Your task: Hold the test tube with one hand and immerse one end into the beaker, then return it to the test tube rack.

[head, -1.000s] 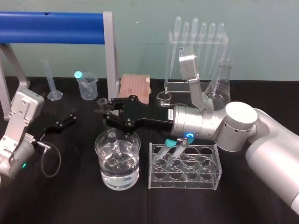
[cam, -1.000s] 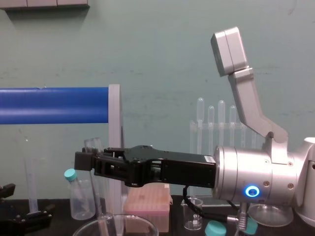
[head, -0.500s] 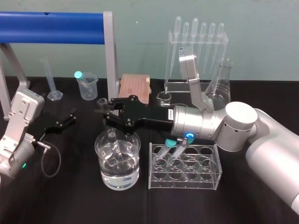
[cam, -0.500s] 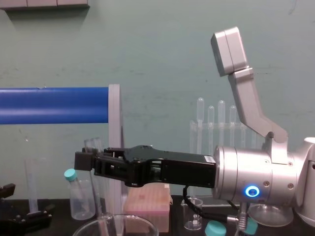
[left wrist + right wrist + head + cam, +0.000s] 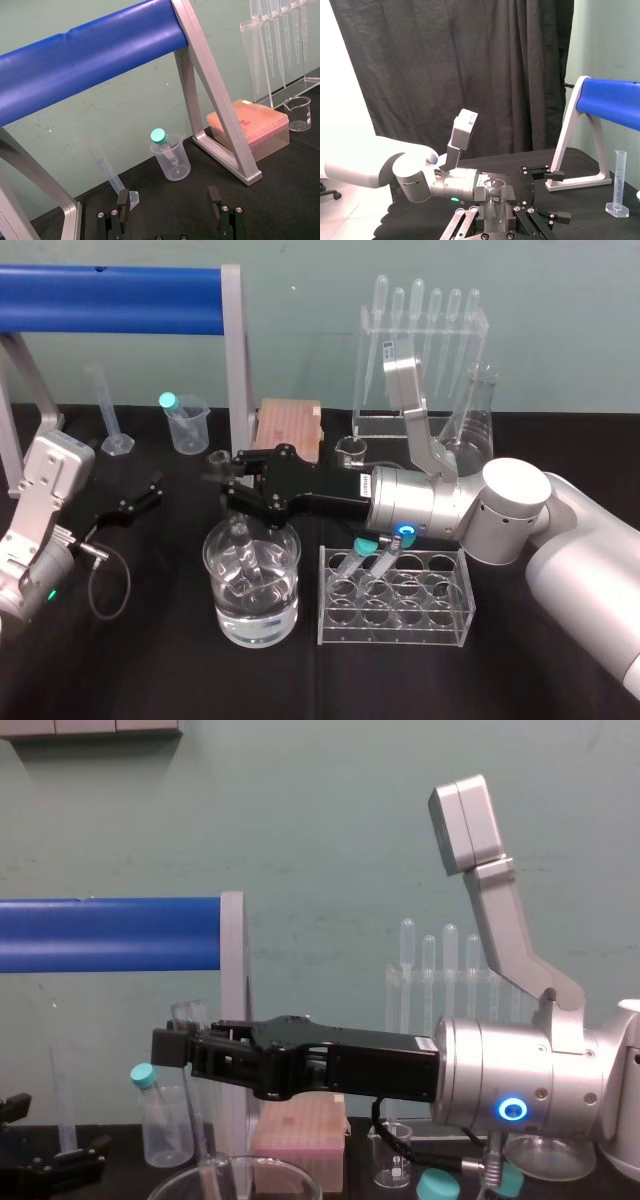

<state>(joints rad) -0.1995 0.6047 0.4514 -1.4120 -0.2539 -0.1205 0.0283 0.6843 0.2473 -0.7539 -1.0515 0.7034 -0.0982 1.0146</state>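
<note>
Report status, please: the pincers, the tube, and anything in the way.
Right pincer shut on tube, above beaker. Tube's lower end inside beaker. Left pincer open, parked at left. Rack beside beaker, nothing between.

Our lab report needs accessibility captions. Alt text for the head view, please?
The right pincer holds the test tube with its lower end inside the beaker, beside the test tube rack. The left pincer sits open at far left.

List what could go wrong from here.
1. The right gripper pinches the test tube near its top; it could pivot or slip.
2. The tube leans inside the beaker; a sideways exit may knock the rim.
3. The teal-capped tubes lean in the rack; insertion could clip them.
</note>
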